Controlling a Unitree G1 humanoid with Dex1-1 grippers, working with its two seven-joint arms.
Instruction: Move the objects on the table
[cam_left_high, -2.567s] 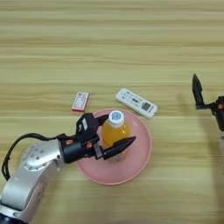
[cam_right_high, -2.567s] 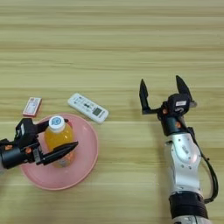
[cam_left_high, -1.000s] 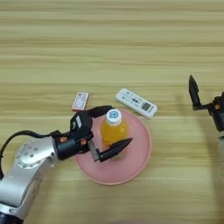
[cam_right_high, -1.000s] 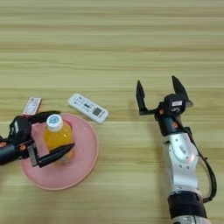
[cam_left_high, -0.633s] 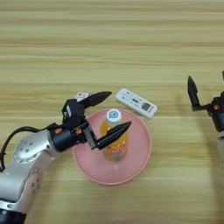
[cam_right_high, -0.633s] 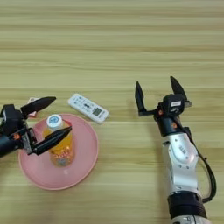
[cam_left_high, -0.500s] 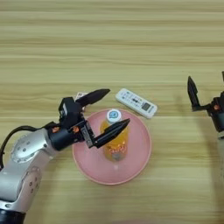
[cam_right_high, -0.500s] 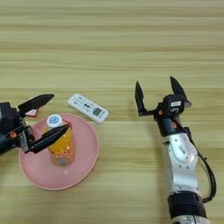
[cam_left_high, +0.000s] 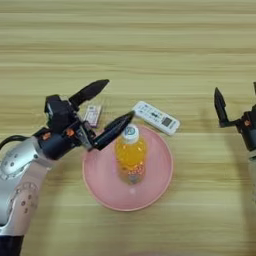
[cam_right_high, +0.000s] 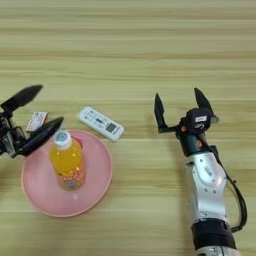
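Table (cam_left_high: 150, 45) carries everything; we go down in size from there. Plate (cam_left_high: 160, 185) sits just right of our left gripper (cam_left_high: 102, 110), below its lower finger. Bottle (cam_left_high: 131, 157) stands upright on the plate, cap (cam_left_high: 130, 133) just off that lower fingertip; we can't tell if they touch. Remote (cam_left_high: 156, 117) lies beyond the plate's far rim, right of the left gripper and well left of our right gripper (cam_right_high: 182, 107). Packet (cam_left_high: 92, 114) lies flat between the left gripper's spread fingers, near the wrist end. No red cube shows in either view.

Risks, our read:
- Lower left finger is close to the cap. Any sideways sweep of that arm could tip the bottle; it's tall and narrow, so it should topple easily and roll off the plate.
- If the bottle goes over toward the far rim it could knock the remote.
- Packet is thin and flat under the fingers; a closing move there would pass well above it.

Pose:
- Left arm comes in from the lower left, forearm angled up-right, fingers spread wide and holding nothing, pointing right toward bottle and remote.
- Right arm stands at the right side, forearm running up from the near edge, fingers splayed in a V pointing away, empty, nothing within reach of it.
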